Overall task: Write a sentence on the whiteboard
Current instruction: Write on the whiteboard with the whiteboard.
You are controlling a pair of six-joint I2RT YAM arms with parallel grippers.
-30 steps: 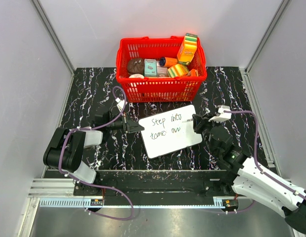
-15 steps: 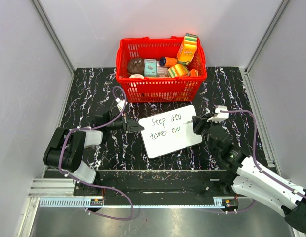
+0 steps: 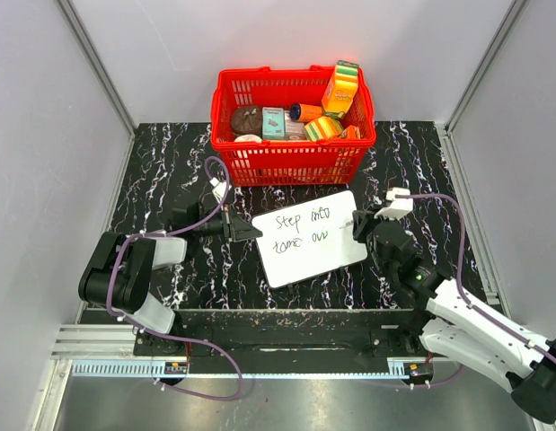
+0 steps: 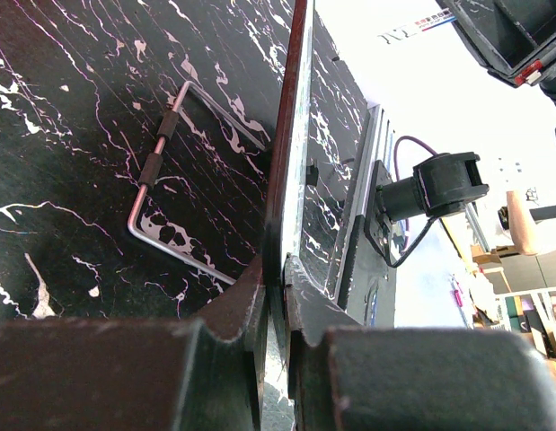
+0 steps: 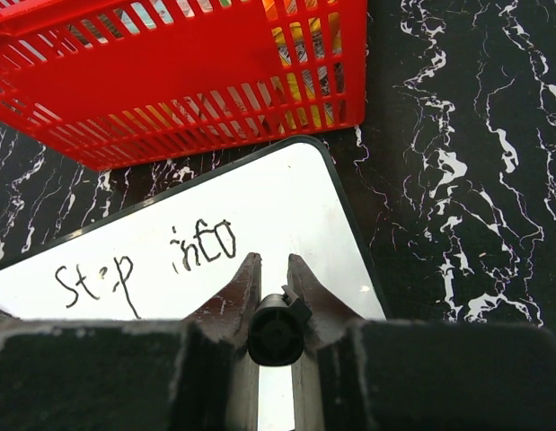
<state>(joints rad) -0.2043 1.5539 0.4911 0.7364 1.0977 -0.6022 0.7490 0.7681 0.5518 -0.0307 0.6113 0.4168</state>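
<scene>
The whiteboard (image 3: 309, 238) is propped up above the black marble table in front of the red basket, with black handwriting "Step into" above "tomo ow" (image 3: 300, 231). My left gripper (image 3: 244, 230) is shut on the board's left edge; the left wrist view shows the thin board edge (image 4: 291, 135) between the fingers. My right gripper (image 3: 358, 224) is at the board's right edge, shut on a black marker (image 5: 276, 329), seen end-on in the right wrist view. That view shows the whiteboard (image 5: 286, 224) with "Step into" (image 5: 152, 260) ahead of the fingertips.
A red basket (image 3: 294, 153) with several packaged items stands behind the board. A bent metal wire stand (image 4: 170, 180) shows beneath the board in the left wrist view. Grey walls enclose the table on the left, the right and at the back.
My right gripper with the marker has shifted slightly toward the far edge at the board's right side. The left gripper, the board and the writing look unchanged.
</scene>
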